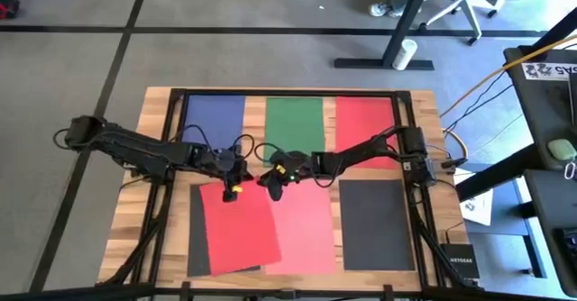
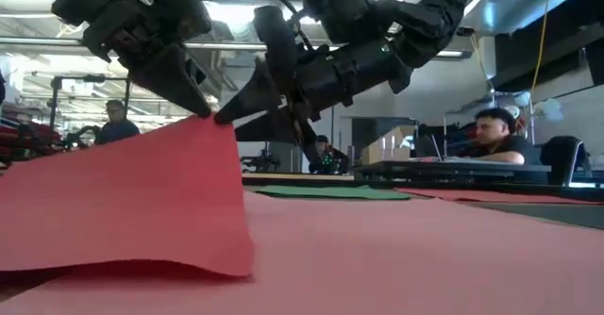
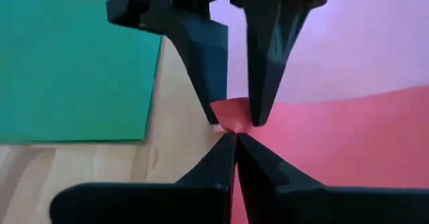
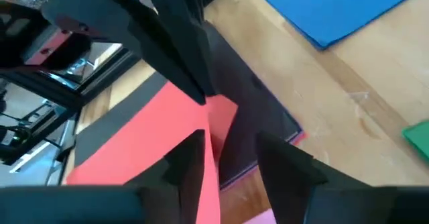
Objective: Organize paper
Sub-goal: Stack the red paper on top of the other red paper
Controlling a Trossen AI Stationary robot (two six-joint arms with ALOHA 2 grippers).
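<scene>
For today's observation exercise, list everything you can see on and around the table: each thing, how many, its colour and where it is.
blue sheet: one, blue, table's far left.
green sheet: one, green, far middle.
far red sheet: one, red, far right.
near red sheet: one, red, near left, corner lifted, overlapping a black sheet.
pink sheet: one, salmon pink, near middle.
black sheets: two, near left and near right.
table: one, light wood.
people: several, behind the table.
left gripper: fingers shut on the near red sheet's corner.
right gripper: fingers open around the same corner.
</scene>
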